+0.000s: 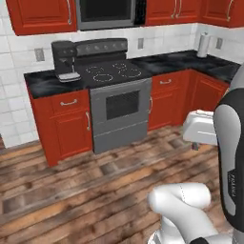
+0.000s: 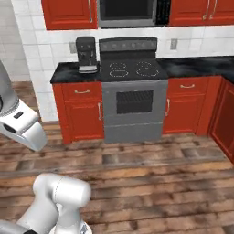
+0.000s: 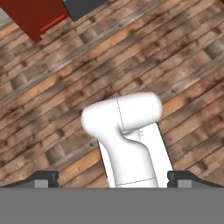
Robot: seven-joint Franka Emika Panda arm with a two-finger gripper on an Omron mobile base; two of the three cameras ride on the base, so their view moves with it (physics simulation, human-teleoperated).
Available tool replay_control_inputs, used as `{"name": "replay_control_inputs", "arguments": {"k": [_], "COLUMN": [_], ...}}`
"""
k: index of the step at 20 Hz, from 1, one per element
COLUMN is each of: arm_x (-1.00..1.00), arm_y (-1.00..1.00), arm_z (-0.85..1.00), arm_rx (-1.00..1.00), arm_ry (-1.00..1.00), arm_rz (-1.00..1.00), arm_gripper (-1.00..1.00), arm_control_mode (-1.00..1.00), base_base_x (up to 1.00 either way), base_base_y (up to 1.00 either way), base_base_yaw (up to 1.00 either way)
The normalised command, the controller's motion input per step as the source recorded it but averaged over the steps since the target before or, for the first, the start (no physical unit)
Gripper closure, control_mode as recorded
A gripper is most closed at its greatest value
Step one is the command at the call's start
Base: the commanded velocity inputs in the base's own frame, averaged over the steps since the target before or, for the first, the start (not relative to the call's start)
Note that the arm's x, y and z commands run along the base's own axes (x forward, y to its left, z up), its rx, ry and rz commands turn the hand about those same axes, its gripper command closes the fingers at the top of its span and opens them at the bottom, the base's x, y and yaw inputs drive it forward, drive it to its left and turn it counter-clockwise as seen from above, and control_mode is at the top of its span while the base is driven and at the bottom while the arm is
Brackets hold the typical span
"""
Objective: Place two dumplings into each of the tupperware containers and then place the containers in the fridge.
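The gripper [image 3: 113,178] points down at the wood floor [image 3: 52,87]. Its two dark fingers [image 3: 43,178] sit far apart with nothing between them. So the hand is empty.

Past the arm, the floor runs up to the red cabinets [image 1: 66,119]. In the middle is a grey stove [image 2: 132,98] with an oven door. A black coffee maker [image 1: 64,59] stands on the dark counter [image 1: 43,81], just beside the stove. A paper towel roll [image 1: 204,45] stands far off in the corner. A microwave [image 2: 128,13] hangs above the stove.

The dumplings, the tubs and the fridge cannot be found here. I cannot tell where they are.

I think the robot is between jobs, with no dumpling picked up right now. It looks like it is driving or turning to find its things. Next, I think the base must turn until the dumplings and tubs come into sight. Then the hand can reach out for one.

The top of the microwave is cut off. The upper cabinets are cut off too.
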Motion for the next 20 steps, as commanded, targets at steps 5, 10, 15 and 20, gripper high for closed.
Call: {"name": "replay_control_inputs", "arguments": {"k": [5, 10, 15, 20], "arm_x": [0.00, 0.00, 0.00, 0.00], "arm_y": [0.00, 0.00, 0.00, 0.00], "arm_z": [0.00, 0.00, 0.00, 0.00], "arm_rx": [0.00, 0.00, 0.00, 0.00], "arm_ry": [0.00, 0.00, 0.00, 0.00], "arm_rz": [0.00, 0.00, 0.00, 0.00], "arm_gripper": [-1.00, -1.00, -1.00, -1.00], "arm_control_mode": [1.00, 1.00, 1.00, 1.00], "base_base_x": [0.52, 1.00, 1.00, 1.00], "base_base_y": [0.29, 0.00, 0.00, 0.13], "base_base_yaw": [0.77, 0.68, 0.49, 0.44]}}
